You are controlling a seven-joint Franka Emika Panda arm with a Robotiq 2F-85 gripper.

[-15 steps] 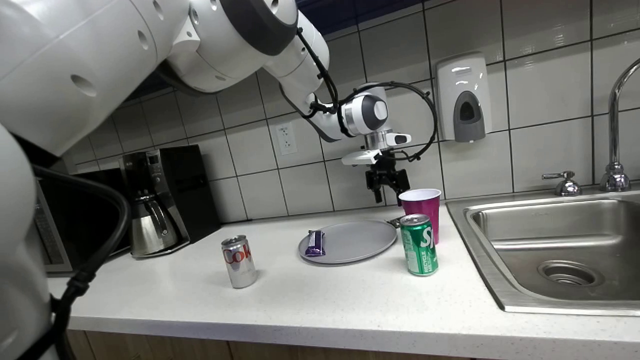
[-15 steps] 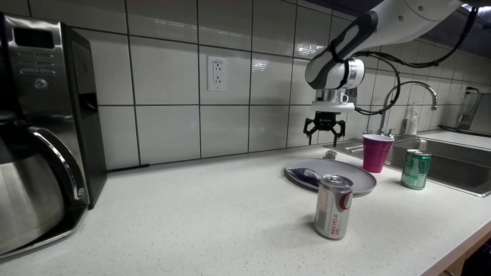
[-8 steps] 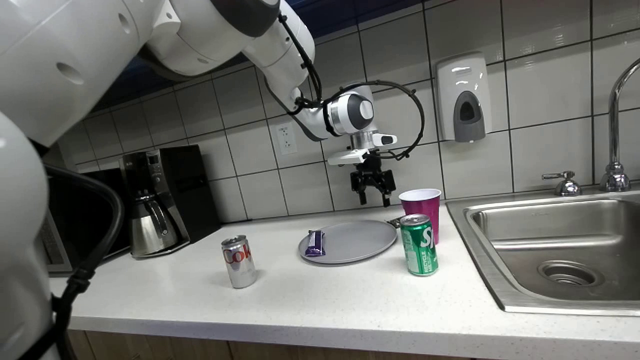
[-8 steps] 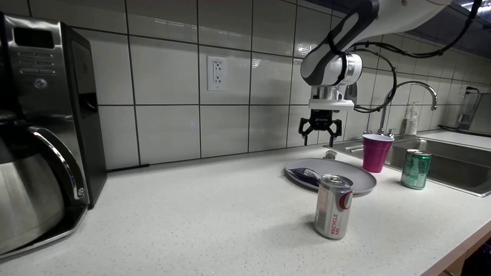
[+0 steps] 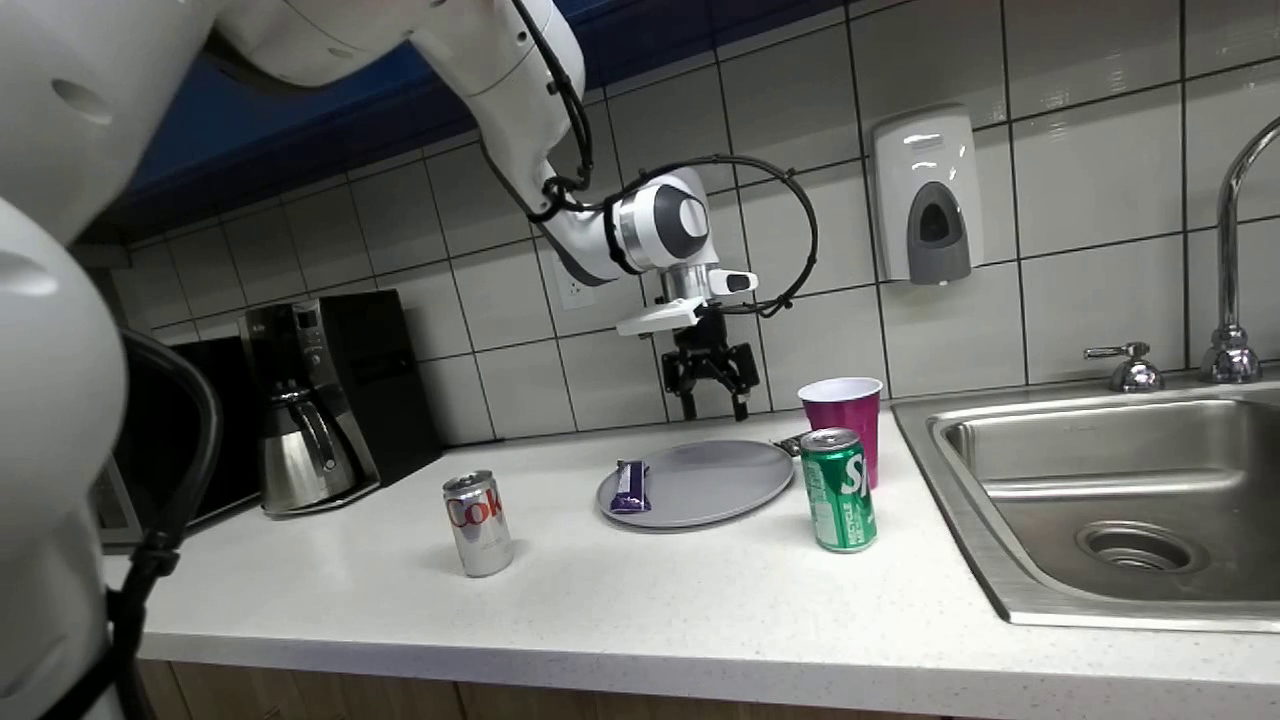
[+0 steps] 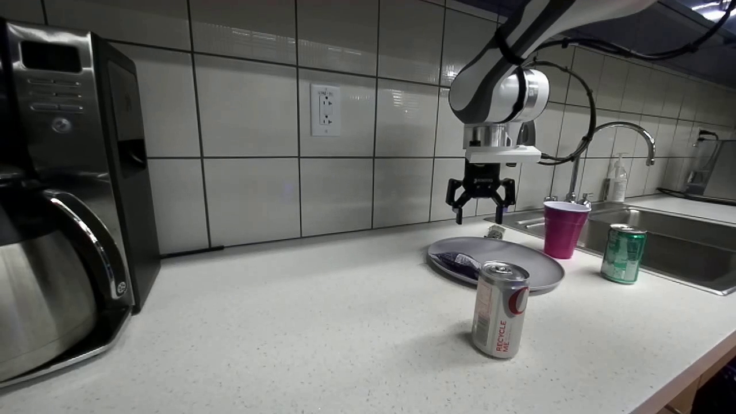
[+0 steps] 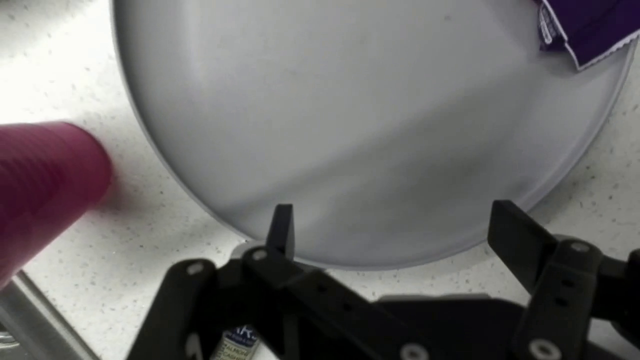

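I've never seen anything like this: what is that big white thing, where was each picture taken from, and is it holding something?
The white thing is a robot arm, jointed a bit like yours, with black jaws at its end. Two pictures come from cameras outside the robot, looking across the countertop. The close-up comes from a camera on its wrist, looking down, so the jaws fill the bottom.

On the countertop are a gray plate with a purple-wrapped snack bar on it, a silver Coke can, a green Sprite can, a magenta cup and a small packet. A coffee maker stands farther along, and a sink is set into the countertop.

Nothing is held: the jaws are open, hanging in the air near the plate's wall-side edge.
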